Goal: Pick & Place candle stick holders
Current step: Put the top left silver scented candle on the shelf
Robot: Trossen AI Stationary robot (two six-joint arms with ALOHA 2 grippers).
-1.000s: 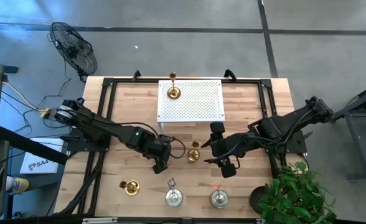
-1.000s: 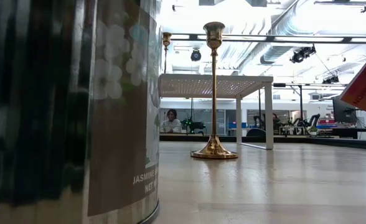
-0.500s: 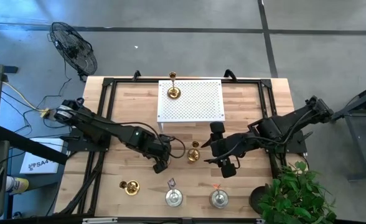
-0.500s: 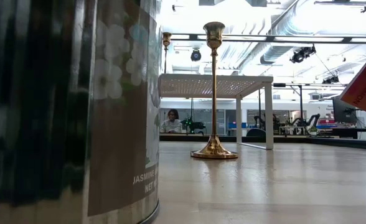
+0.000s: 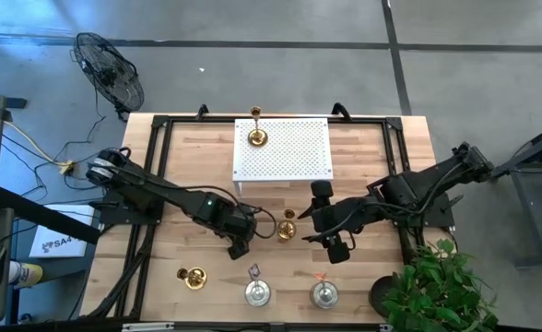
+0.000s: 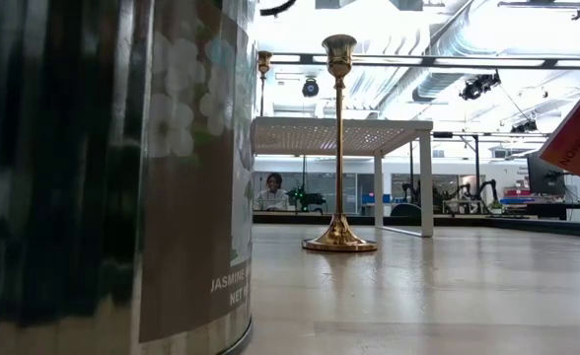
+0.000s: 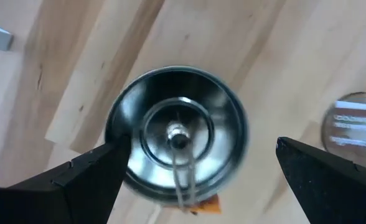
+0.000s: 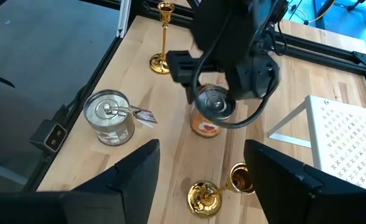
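We saw the left gripper [image 5: 238,247] spread wide above a silvery tin can at table centre | right gripper [image 5: 337,247] also spread (holding nothing) just right of a gold holder [image 5: 287,227] | another gold holder [image 5: 257,136] stood on the far white rack [image 5: 294,152].

Both arms are showing matte black, boxy links with rounded joints. The left arm [image 5: 160,195] is wearing a small green light and a looping black cable near its tool [image 5: 238,246]; the right tool [image 5: 331,247] is showing flat, blunt dark fingers [image 8: 133,180].
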